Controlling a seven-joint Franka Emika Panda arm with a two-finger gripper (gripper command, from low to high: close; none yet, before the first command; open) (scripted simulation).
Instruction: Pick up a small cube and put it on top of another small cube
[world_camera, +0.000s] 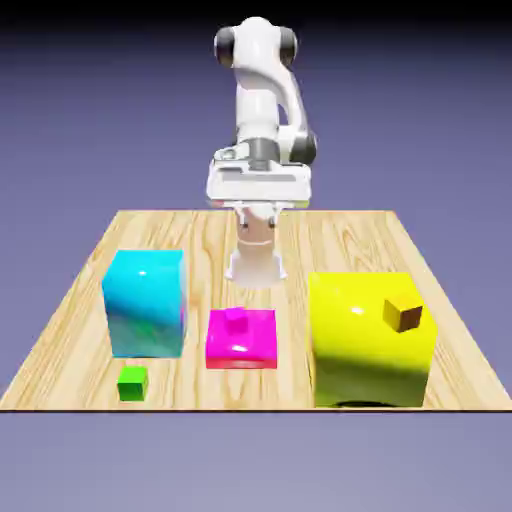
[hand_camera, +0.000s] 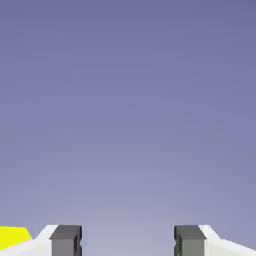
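- Tool (world_camera: 258, 222) hangs high over the far part of the counter (world_camera: 150, 235), fingers spread wide, nothing between them.
- Green cube (world_camera: 132, 384), small, lies on the counter below the tool, toward the exterior view's left, near the front edge.
- Orange cube (world_camera: 402, 312), also small, shows lower than the tool toward the exterior view's right, at the yellow block (world_camera: 368, 350); contact is unclear.
- Magenta block (world_camera: 242, 345), a small magenta cube (world_camera: 236, 318) at its top, and cyan block (world_camera: 146, 304) sit below the tool.

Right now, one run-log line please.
claw: open, nothing between tips | green cube: on table | orange cube: on yellow block | stack: not yet made
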